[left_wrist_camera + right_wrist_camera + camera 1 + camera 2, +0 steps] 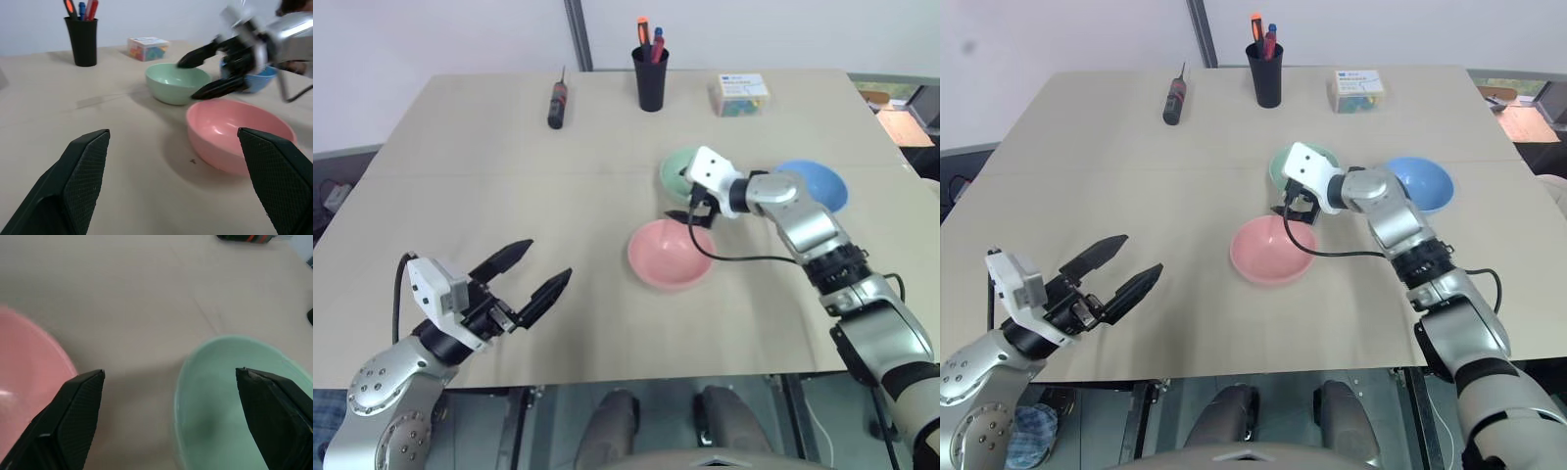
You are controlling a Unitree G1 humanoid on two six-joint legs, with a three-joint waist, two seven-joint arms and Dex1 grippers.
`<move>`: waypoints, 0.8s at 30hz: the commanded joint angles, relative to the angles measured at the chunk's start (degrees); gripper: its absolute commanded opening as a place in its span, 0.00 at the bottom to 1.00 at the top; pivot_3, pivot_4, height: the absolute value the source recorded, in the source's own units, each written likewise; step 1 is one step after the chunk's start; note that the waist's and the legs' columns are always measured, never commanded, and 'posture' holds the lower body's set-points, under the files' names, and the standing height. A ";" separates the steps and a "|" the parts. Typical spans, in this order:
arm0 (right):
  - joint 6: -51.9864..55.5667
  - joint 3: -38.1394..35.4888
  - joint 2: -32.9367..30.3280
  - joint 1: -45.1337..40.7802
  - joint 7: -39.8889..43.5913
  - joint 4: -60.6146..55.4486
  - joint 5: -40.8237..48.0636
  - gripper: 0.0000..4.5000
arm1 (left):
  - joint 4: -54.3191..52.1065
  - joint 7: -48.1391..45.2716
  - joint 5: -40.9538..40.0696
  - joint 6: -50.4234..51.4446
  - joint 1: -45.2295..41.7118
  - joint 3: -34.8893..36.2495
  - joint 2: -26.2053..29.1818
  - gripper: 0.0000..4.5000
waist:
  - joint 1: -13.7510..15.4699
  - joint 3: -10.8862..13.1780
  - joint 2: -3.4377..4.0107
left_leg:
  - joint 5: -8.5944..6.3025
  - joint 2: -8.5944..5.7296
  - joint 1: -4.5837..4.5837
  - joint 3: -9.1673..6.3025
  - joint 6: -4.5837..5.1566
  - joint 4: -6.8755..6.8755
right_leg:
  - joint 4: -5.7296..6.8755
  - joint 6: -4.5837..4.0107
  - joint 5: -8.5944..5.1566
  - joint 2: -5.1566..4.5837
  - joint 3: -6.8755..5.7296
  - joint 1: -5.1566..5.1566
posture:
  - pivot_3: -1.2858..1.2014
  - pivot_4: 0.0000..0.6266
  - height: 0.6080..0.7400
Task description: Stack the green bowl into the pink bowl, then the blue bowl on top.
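The green bowl (676,167) sits mid-table, with the pink bowl (671,256) just in front of it and the blue bowl (819,185) to its right. All three rest upright and apart on the table. My right gripper (681,197) is open at the green bowl's near rim, one finger over the bowl and the other over the gap toward the pink bowl. The right wrist view shows the green bowl (234,401) at its right finger and the pink bowl (24,382) at its left. My left gripper (548,260) hangs open and empty near the table's front left, far from the bowls.
A black pen cup (650,78), a screwdriver (556,104) and a small clear box (739,95) of coloured bits stand along the far side of the beige table (489,186). A black cable loops from my right wrist over the pink bowl's far edge.
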 commanded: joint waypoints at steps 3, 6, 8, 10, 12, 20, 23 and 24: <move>-3.27 1.57 4.65 -6.12 -0.34 12.13 -5.57 1.00 | -4.99 1.20 -1.01 -3.59 2.93 1.33 -1.20 0.98 | -0.17 0.00 0.00 | 0.00 0.02 0.02 0.00 -0.01 -0.02 | 0.02 0.00 0.00 0.04 0.09 -0.03 | 0.52 0.24 1.00; -5.63 0.93 6.35 -8.16 -1.03 17.44 -7.01 0.89 | -6.18 1.52 -0.43 -4.56 4.45 0.56 -1.59 1.00 | -0.14 0.00 0.00 | 0.00 0.01 0.02 0.00 -0.01 -0.03 | 0.00 0.00 0.00 0.03 0.10 -0.03 | 0.52 0.24 1.00; -6.81 0.27 7.01 -9.07 -1.03 19.48 -7.52 0.72 | -6.69 2.13 -0.51 -5.01 4.85 0.35 -1.79 1.00 | -0.11 0.01 0.02 | 0.00 0.01 0.01 0.01 0.00 -0.03 | 0.00 0.00 0.00 0.04 0.11 -0.05 | 0.52 0.24 1.00; -7.47 -0.24 7.34 -9.64 -0.63 20.67 -7.75 0.57 | -6.94 2.50 -0.56 -5.40 5.07 0.42 -1.73 1.00 | -0.13 0.01 0.02 | -0.01 0.01 0.01 0.01 0.00 -0.03 | 0.01 0.00 0.00 0.06 0.11 -0.06 | 0.52 0.24 1.00; -8.02 -0.63 7.46 -10.00 -0.34 21.66 -7.97 0.39 | -7.04 2.78 -0.44 -5.70 5.16 0.21 -1.72 1.00 | -0.13 0.01 0.03 | -0.01 0.01 0.01 0.00 0.02 -0.03 | 0.03 -0.01 0.00 0.08 0.10 -0.06 | 0.52 0.24 1.00; -9.05 -2.34 7.53 -9.92 -0.37 21.46 -8.77 0.01 | -5.74 2.24 -0.38 -6.78 3.62 -1.25 -0.80 1.00 | -0.14 0.02 0.04 | -0.02 0.01 0.01 0.01 0.03 -0.05 | 0.03 -0.01 0.00 0.13 0.12 -0.09 | 0.52 0.24 1.00; -9.67 -2.58 6.89 -9.46 -0.50 19.71 -9.06 0.01 | -4.98 1.71 -0.50 -6.84 2.82 -1.55 -0.22 1.00 | -0.14 0.03 0.05 | -0.01 0.01 -0.02 0.03 0.02 -0.05 | 0.05 -0.01 0.00 0.13 0.15 -0.14 | 0.52 0.24 1.00; -10.10 -2.68 6.52 -9.17 -0.30 18.78 -9.06 0.01 | -4.72 1.51 -0.48 -6.83 2.51 -1.69 0.00 1.00 | -0.14 0.03 0.05 | -0.01 0.01 -0.03 0.03 0.00 -0.05 | 0.04 -0.01 0.01 0.14 0.16 -0.15 | 0.52 0.24 1.00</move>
